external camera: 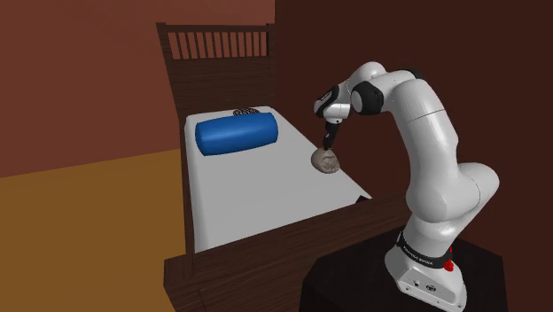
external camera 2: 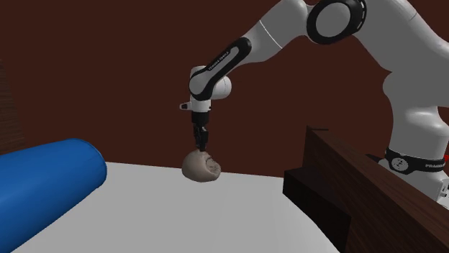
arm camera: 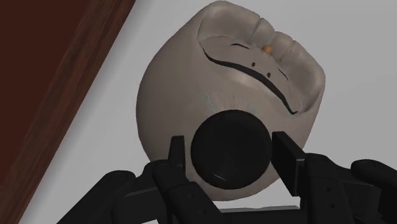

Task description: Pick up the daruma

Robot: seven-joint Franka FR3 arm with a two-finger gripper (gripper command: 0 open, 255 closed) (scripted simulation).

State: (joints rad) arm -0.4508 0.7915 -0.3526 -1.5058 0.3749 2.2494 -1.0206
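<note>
The daruma (arm camera: 191, 83) is a rounded grey-beige doll with a dark-lined face and a black round patch on its near side. It is tilted and overlaps the white mattress (external camera: 257, 191) in view, close to the edge at the shoulder view's right. My gripper (arm camera: 230, 153) comes down on it from above, and its two black fingers (arm camera: 287, 162) stand open on either side of the black round patch. Seen from the second exterior view, the gripper (external camera 2: 201, 146) stands upright on top of the daruma (external camera 2: 201, 166). I cannot tell whether the doll still touches the mattress.
A blue bolster pillow (external camera: 237, 135) lies at the head of the bed, below the slatted dark wooden headboard (external camera: 217, 42). The dark wooden footboard (external camera: 292, 244) stands between the mattress and my stand. A dark brown wall runs close behind the daruma.
</note>
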